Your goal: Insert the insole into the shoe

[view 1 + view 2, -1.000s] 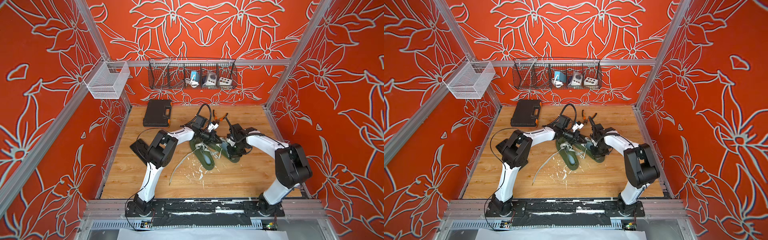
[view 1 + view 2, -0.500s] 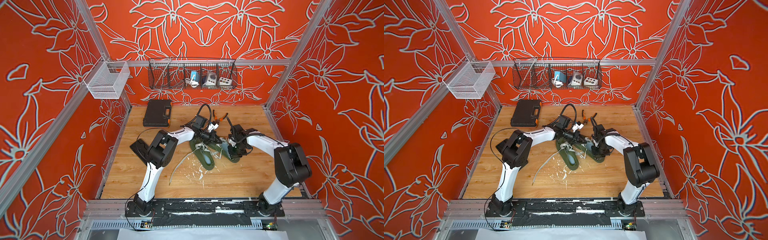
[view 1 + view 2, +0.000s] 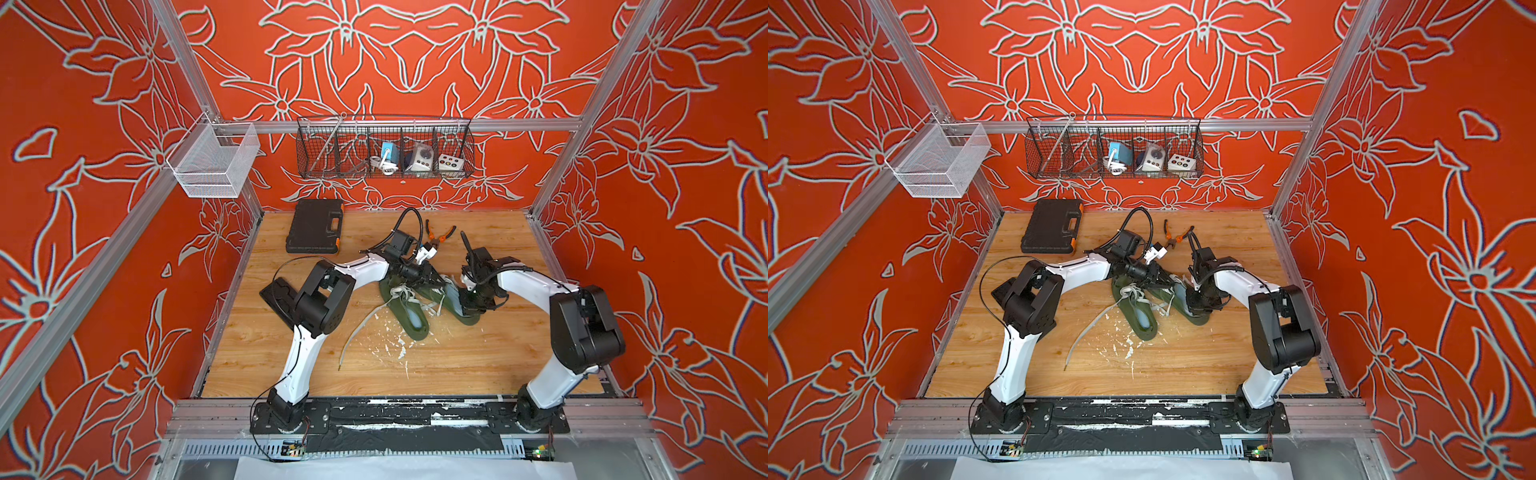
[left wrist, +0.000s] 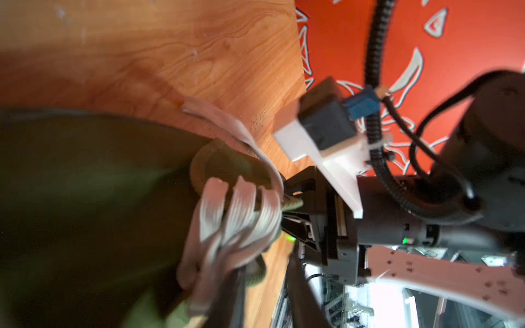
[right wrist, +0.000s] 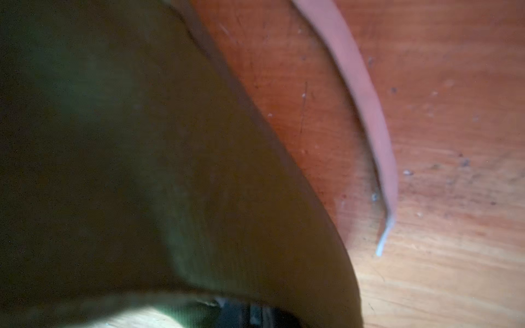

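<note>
L gripper point(image 3: 433, 281) has just let go, jaws now parted by the laces point(image 4: 235, 210), mid-frame. R gripper point(image 3: 468, 305) pinches a thin green edge, prob. the shoe point(image 3: 471, 320). Grey insole point(image 3: 454, 296) sits in its mouth, so seating looks nearly done.

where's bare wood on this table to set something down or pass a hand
Free: the far right corner of the wooden tabletop, between the orange-handled pliers and the red wall; the front strip between the arm bases, merely flecked white. Crowded: the middle, where the left gripper and right gripper meet two olive-green shoes, white laces trailing.
</note>
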Robot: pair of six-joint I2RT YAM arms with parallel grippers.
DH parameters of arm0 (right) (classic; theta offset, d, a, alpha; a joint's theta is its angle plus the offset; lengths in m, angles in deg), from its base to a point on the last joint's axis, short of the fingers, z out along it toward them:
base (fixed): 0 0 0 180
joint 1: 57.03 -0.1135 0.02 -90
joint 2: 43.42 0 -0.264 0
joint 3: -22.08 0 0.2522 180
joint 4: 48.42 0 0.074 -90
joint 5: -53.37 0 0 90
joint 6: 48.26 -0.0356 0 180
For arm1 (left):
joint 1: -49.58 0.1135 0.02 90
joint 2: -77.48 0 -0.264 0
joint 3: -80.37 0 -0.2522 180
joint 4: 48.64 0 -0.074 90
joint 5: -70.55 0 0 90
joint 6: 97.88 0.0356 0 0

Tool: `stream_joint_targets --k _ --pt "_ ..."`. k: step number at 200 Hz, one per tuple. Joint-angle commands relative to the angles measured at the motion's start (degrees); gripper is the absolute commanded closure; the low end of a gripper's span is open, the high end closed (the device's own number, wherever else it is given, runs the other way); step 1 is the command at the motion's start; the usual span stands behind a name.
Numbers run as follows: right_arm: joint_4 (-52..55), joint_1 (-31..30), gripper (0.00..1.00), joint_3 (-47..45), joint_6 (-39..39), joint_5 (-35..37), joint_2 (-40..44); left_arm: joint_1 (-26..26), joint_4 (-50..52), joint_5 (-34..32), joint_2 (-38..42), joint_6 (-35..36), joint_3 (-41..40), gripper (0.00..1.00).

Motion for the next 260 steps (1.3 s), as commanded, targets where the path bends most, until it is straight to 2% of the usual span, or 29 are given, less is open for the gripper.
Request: stream_joint_targets --k 1,32,52,79,94,117,150,165,196,213,233,260 --pt "-2.25 -0.16 0.89 -2.56 -1.45 0.78 -3.51 -0.07 2.34 -1.63 4.64 0.62 1.06 0.63" --pt "-2.63 -0.22 0.89 -2.76 -2.32 -0.03 -2.54 -0.06 8.35 -8.78 10.17 2.17 1.58 0.59" --pt "-1.73 -0.58 0.87 -1.70 -3.14 -0.15 1.76 -0.66 13.86 -15.18 13.37 4.56 0.61 0.59" --pt "-0.82 -0.28 0.86 -0.88 -3.78 -2.20 4.74 -3.50 20.40 -26.02 16.66 7.59 -0.32 0.57" --pt "-2.03 -0.24 0.86 -1.17 -4.20 -3.78 3.82 -5.63 20.58 -29.32 17.51 8.11 -1.19 0.55" --pt "-4.24 -0.24 0.87 -1.58 -5.18 -5.55 2.56 -7.97 19.78 -30.17 16.13 7.27 -1.85 0.54" --pt "-7.63 0.01 0.86 -4.90 -4.69 -3.92 0.51 -9.15 16.50 -30.08 15.52 4.73 -2.80 0.53" --pt "-4.06 -0.23 0.88 -3.09 -2.95 -2.39 -1.73 -9.21 17.44 -30.29 15.15 5.13 -1.55 0.53" --pt "2.84 -3.80 0.81 -1.57 -5.23 6.66 9.29 -8.79 19.09 -30.80 15.06 6.07 -0.27 0.53" --pt "6.36 -4.01 0.79 -1.27 -5.71 9.70 11.06 -8.61 19.08 -30.44 15.10 6.17 -0.52 0.53" --pt "5.32 -3.76 0.79 -3.08 -5.35 11.93 8.25 -8.38 19.47 -30.00 15.12 6.77 -0.65 0.53" --pt "1.13 -2.48 0.81 -1.94 -3.29 10.73 -1.25 -7.72 19.85 -29.95 16.33 7.48 -1.82 0.52"
